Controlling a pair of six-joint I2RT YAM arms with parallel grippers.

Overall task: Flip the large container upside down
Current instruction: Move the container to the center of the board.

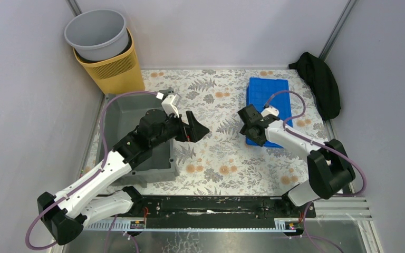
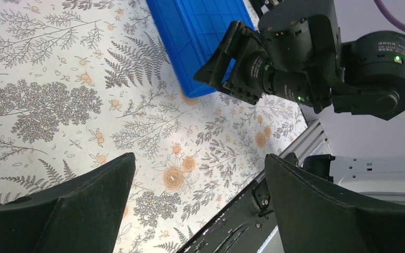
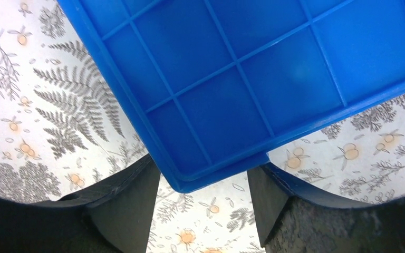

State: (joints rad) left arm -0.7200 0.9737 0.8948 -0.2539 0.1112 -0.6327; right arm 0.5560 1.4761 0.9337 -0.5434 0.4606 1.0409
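The large container [image 1: 120,108], a dark-grey crate, stands open side up at the table's left edge, partly hidden under my left arm. It shows in neither wrist view. My left gripper [image 1: 198,129] is open and empty, just right of the crate above the flowered table. In the left wrist view its fingers [image 2: 200,195] stand wide apart with only tablecloth between them. My right gripper [image 1: 248,126] is open and empty at the near left corner of the blue tray [image 1: 266,95]. In the right wrist view that corner [image 3: 211,174] lies between the open fingers [image 3: 205,200].
A round light-grey bucket [image 1: 96,32] sits in a yellow basket [image 1: 111,71] at the back left. A black cloth [image 1: 321,81] lies at the back right. The blue tray [image 2: 195,31] and my right arm [image 2: 295,58] show in the left wrist view. Grey walls enclose the table.
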